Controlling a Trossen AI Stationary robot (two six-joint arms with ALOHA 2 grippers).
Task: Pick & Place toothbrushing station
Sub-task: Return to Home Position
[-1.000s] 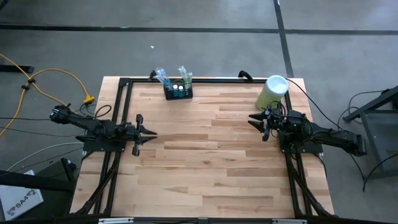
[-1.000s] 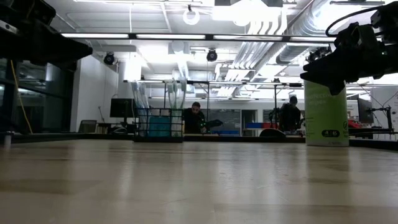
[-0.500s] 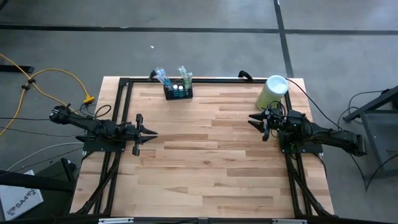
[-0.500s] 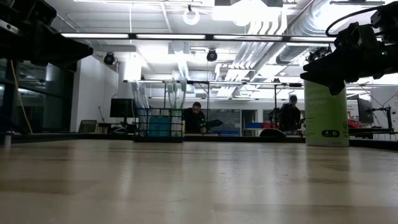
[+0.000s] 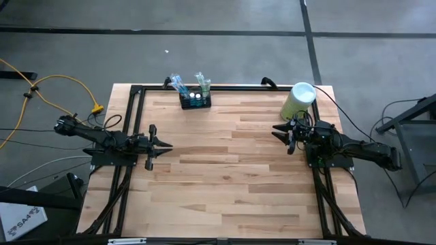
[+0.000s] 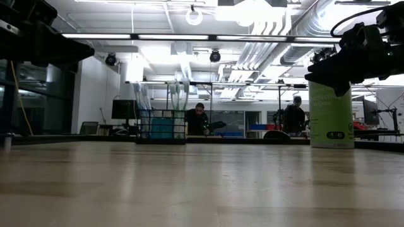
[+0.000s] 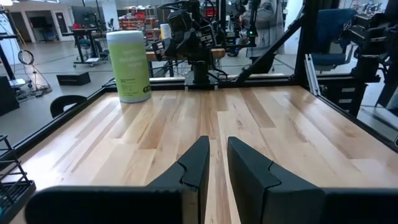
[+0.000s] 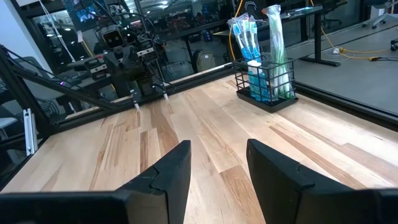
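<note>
The toothbrushing station is a small black wire caddy holding packaged toothbrushes and blue items. It stands on its base at the table's far edge, left of centre, and also shows in the right wrist view and the low view. My left gripper hovers level over the table's left side, far from the station, its fingers a narrow gap apart with nothing between. My right gripper hovers level over the right side, open wider and holding nothing.
A pale green cylinder with a white lid stands at the far right corner, just behind my right gripper. A black frame rail runs round the table's edges. Bare wood lies between the arms. People stand in the room beyond.
</note>
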